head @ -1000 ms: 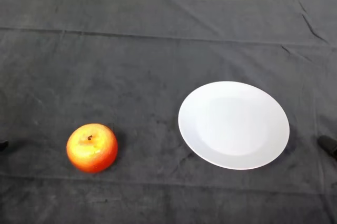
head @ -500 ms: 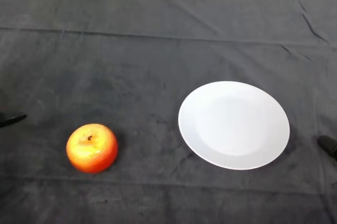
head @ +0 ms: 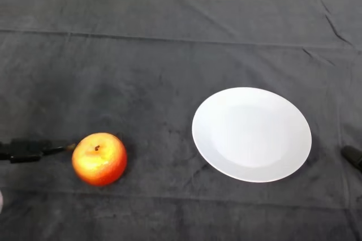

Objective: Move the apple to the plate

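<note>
Head view: apple (head: 99, 159) sits on the dark cloth of the table (head: 169, 54), toward the near left corner, stem up, red-orange with a yellow patch. It has not shifted over the last second. Plate (head: 251, 134), white and bare, lies to the right of the apple, well apart from it, toward the near right part of the table; also unmoved.

Change: the robot hand (head: 25, 150) has come in from the left edge. A second ago only a dark sliver showed at that edge; half a second ago a thin dark tip, higher up; now a black part reaches across at apple height, its thin tip just beside the apple's left flank, possibly touching — cannot tell which. Only this narrow part shows, so whether the robot hand is spread or curled cannot be told. It has hold of nothing that shows.

Reading: the approach is under way, and the grasp is not yet made. Apple remains off the plate, so the carry is all still to do. A sideways nudge could roll the apple, being round, before anything closes on it.
</note>
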{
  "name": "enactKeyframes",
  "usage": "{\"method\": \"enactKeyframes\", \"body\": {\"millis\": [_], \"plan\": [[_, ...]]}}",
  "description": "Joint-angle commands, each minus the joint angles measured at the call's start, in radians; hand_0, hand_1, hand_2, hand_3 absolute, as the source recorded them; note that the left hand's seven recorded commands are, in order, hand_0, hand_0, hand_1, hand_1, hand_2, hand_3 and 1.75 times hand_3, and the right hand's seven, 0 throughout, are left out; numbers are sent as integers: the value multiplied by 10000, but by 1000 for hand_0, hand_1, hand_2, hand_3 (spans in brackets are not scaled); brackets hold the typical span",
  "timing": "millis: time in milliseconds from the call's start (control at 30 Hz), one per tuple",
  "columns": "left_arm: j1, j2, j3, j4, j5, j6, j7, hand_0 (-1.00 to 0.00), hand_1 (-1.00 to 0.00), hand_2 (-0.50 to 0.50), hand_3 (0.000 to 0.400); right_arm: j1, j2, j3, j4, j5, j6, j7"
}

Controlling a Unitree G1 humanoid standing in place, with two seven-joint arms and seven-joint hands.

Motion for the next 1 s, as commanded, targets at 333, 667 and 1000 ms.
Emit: {"method": "enactKeyframes", "body": {"millis": [333,667,1000], "plan": [[939,-169,-722,-1390,644,595,-125,0,0,0,0,142,-105,-128,-236,22,-2,-150],[1117,-24,-1047,-1252,789,313,-557,0,0,0,0,159,-95,-133,-275,38,5,-184],[819,14,-1416,-84,1128,-106,-845,0,0,0,0,167,-91,-136,-294,53,13,-204]]}}
